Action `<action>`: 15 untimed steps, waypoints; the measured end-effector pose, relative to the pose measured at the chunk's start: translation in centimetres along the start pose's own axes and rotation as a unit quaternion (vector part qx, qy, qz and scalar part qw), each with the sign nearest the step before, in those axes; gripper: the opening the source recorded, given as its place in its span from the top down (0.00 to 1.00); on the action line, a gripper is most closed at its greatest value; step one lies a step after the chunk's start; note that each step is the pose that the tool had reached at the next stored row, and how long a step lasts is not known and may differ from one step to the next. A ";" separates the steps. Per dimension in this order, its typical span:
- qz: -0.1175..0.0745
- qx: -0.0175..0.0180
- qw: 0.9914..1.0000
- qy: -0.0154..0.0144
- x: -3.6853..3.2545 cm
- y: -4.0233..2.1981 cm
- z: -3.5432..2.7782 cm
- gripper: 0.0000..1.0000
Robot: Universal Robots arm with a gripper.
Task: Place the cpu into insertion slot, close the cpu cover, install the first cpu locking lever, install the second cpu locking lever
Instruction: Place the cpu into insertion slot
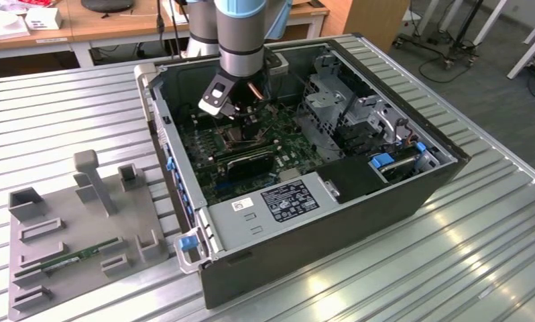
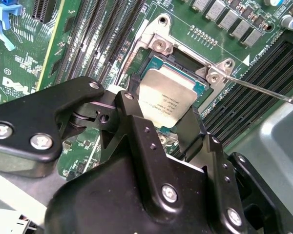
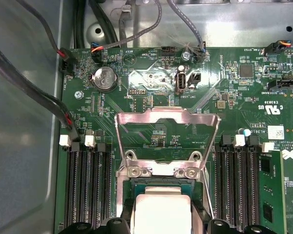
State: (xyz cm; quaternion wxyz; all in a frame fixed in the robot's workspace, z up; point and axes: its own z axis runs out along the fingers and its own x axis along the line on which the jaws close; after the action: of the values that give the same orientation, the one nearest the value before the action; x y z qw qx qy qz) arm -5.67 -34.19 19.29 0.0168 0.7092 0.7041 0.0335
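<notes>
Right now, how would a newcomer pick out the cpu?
Inside the open computer case, find the insertion slot between the black memory slots. The cpu is the solid silvery square held between the fingers there; the raised cpu cover has a cut-out centre.

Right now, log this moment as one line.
gripper: shut on cpu | cpu: at insertion slot, seating unclear | cpu cover: open, raised | locking lever: unlatched
</notes>
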 end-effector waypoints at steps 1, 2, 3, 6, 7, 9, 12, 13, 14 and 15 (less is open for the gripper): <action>0.000 0.000 1.000 0.000 0.00 0.00 0.03 0.46; 0.000 0.000 1.000 0.000 -0.01 -0.01 0.06 0.46; 0.000 0.000 1.000 0.000 -0.01 -0.01 0.07 0.46; 0.000 0.000 1.000 0.000 0.00 -0.01 0.10 0.46; 0.000 0.000 1.000 0.000 0.00 -0.01 0.10 0.46; 0.000 0.000 1.000 0.000 0.00 -0.01 0.10 0.46; 0.000 0.000 1.000 0.000 0.00 -0.01 0.10 0.46; 0.000 0.000 1.000 0.000 0.00 0.00 0.09 0.46; 0.000 0.000 1.000 0.000 0.01 0.01 0.04 0.46; 0.000 0.000 1.000 0.000 0.01 0.01 -0.02 0.46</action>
State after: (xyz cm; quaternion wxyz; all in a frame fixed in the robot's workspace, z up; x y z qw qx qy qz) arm -5.66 -34.18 19.31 0.0168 0.7092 0.7040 0.0340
